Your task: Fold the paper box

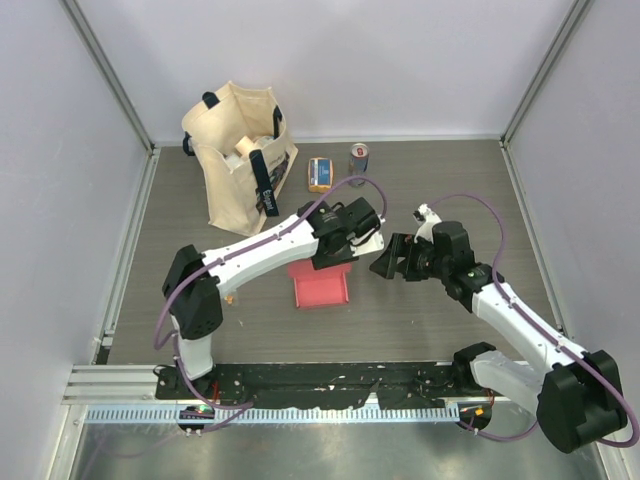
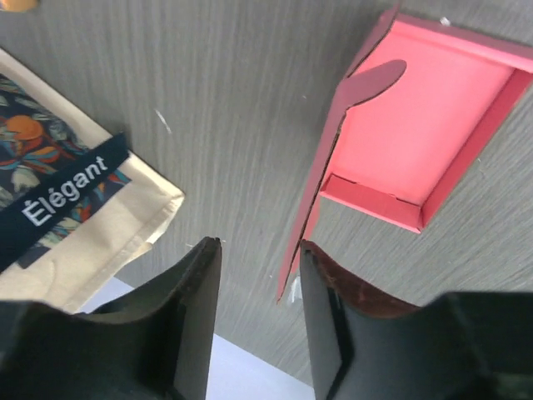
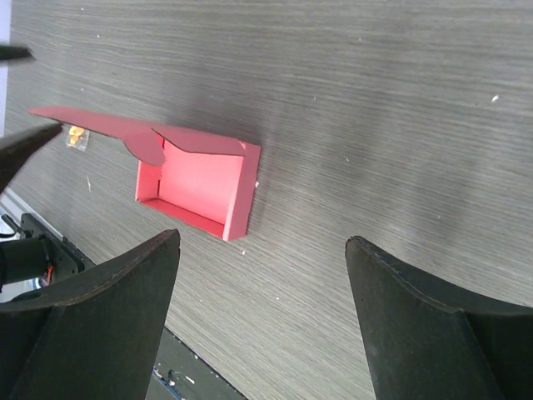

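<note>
paper box [image 1: 322, 288] open as a tray, flap up

tote bag [image 1: 240, 150] stands far left on the table [image 1: 450, 180]. next we see the left gripper [image 2: 256, 250] above the paper box's far edge, its fingers apart, with the raised flap's end in the gap, close against one finger. the paper box sits mid-table, tray side up. to its right the right gripper [image 3: 262, 240] hovers, fingers spread wide, gripping nothing.

White arms [image 1: 262, 252], black joints [image 1: 196, 300], purple cables [image 1: 482, 206].
</note>
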`<action>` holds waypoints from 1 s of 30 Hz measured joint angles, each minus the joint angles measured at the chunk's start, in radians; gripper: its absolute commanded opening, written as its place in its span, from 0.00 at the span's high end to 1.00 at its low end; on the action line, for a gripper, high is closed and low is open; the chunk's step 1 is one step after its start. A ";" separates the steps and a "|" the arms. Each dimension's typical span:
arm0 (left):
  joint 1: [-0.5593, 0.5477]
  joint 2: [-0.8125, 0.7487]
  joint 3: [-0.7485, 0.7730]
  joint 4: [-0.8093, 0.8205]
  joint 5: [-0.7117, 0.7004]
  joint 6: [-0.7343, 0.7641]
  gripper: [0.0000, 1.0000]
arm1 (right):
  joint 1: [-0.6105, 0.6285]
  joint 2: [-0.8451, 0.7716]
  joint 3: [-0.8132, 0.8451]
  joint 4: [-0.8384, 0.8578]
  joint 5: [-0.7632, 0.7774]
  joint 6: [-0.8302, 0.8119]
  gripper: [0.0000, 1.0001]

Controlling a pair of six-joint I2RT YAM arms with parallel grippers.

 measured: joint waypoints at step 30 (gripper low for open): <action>0.807 -0.616 -0.805 0.204 0.182 -1.017 0.34 | -0.003 -0.008 -0.052 0.031 -0.005 -0.022 0.15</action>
